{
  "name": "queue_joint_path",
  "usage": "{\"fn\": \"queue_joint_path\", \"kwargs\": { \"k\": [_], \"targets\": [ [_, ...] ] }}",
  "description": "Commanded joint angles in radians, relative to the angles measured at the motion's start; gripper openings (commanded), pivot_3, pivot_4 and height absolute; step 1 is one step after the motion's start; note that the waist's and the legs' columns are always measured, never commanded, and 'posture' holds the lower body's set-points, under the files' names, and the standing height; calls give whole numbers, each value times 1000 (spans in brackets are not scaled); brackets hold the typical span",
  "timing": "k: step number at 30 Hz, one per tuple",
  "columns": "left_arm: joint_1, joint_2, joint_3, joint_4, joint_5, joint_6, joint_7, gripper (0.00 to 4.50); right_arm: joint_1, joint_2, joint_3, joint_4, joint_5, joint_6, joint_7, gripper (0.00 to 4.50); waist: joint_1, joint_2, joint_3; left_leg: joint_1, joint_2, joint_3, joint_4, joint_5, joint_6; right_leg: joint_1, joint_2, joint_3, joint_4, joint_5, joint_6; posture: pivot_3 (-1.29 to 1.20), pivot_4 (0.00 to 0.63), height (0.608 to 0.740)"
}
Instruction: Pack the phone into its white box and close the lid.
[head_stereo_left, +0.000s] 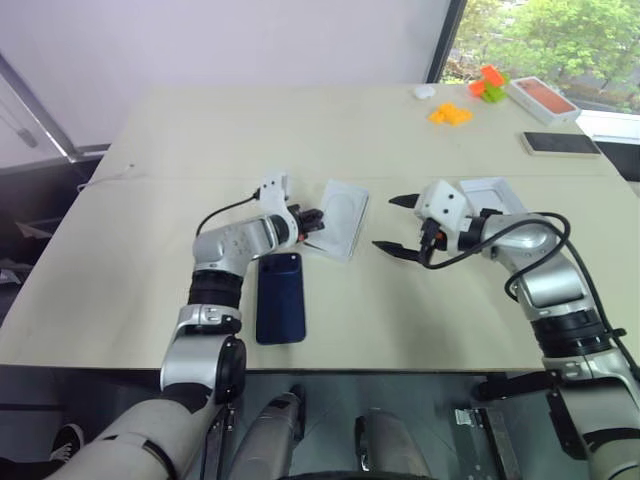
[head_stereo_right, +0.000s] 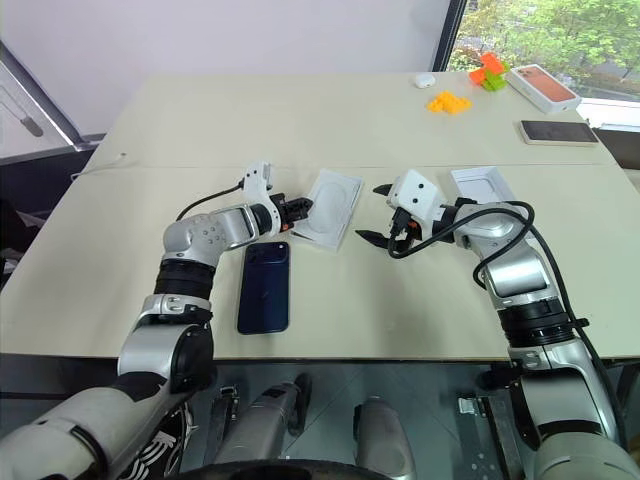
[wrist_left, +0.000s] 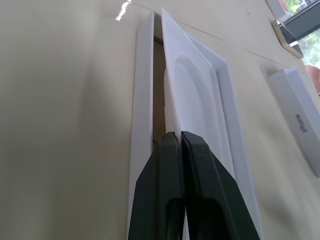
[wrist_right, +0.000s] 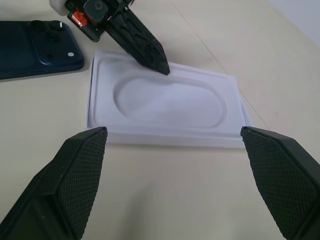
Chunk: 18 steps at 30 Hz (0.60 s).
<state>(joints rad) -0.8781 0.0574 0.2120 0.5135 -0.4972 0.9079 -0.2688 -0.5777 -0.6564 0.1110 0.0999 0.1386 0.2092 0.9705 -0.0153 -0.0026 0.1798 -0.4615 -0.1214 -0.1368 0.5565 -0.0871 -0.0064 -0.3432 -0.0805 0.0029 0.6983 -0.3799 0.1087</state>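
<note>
Left gripper (wrist_left: 182, 145) pinched nearly shut on the left edge of the flat white insert (wrist_right: 170, 102), tilting it up out of the white box (wrist_left: 142, 100). Right gripper (head_stereo_left: 400, 224) spread wide, holding nothing, just right of the white box. Phone (head_stereo_left: 280, 297) face down on the table (head_stereo_left: 130, 250) just beside the white box on its near left; lid (head_stereo_left: 492, 192) well right of it

Head stereo looks down over table (head_stereo_left: 150, 180); both wrist views close on insert (wrist_right: 165, 107).
</note>
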Motion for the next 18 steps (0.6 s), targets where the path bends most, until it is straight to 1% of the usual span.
{"fn": "queue_joint_path", "kwargs": {
  "k": [1, 4, 8, 10, 12, 13, 16, 18],
  "targets": [
    [-14, -2, -8, -38, -5, 14, -6, 1456, -5, 0, -13, -38, 1, -15, -6, 4500, 0, 0, 0, 0, 0, 0, 0, 0, 0, 0, 0, 0, 0, 0, 0, 0, 150, 740],
    [-22, -1, -6, -75, -18, 50, -4, 2878, -4, 1, -13, -38, 1, -13, -5, 4500, 0, 0, 0, 0, 0, 0, 0, 0, 0, 0, 0, 0, 0, 0, 0, 0, 150, 740],
    [-28, 17, -43, -151, -7, 75, -12, 2878, -7, 3, -12, -33, 0, -15, -6, 4500, -3, 0, 0, 0, 0, -1, 0, 0, 0, 0, 0, -1, 0, 0, 0, 0, 150, 740],
    [-20, 39, -74, -201, 1, 112, -20, 2878, -9, 5, -12, -29, -1, -17, -7, 4500, -3, 0, 0, 0, 0, -1, 0, 0, 0, 0, 0, -1, 0, 0, 0, 0, 150, 740],
    [-15, 47, -73, -235, -14, 170, -12, 2878, -10, 9, -11, -26, -3, -19, -7, 4500, -3, 0, 0, -1, 0, -1, -1, 0, 0, 0, 0, -1, -1, 0, 0, 0, 150, 740],
    [-9, 54, -86, -254, -7, 166, -19, 2878, -10, 11, -10, -26, -4, -19, -8, 4500, -2, 0, 0, 0, 0, -1, -1, 0, 0, 0, 0, -1, -1, 0, 0, 0, 150, 740],
    [-2, 46, -60, -301, -27, 175, -11, 2878, -9, 15, -10, -28, -5, -19, -9, 4500, 0, 0, 0, 0, 0, -1, -1, 0, 0, 0, 0, -1, -1, 0, 0, 0, 150, 740],
    [5, 49, -46, -340, -43, 211, -4, 2878, -8, 15, -11, -28, -4, -19, -8, 4500, 0, 0, 0, 0, 0, -1, -1, 0, 0, 0, 0, -1, -1, 0, 0, 0, 150, 740]
  ]
}}
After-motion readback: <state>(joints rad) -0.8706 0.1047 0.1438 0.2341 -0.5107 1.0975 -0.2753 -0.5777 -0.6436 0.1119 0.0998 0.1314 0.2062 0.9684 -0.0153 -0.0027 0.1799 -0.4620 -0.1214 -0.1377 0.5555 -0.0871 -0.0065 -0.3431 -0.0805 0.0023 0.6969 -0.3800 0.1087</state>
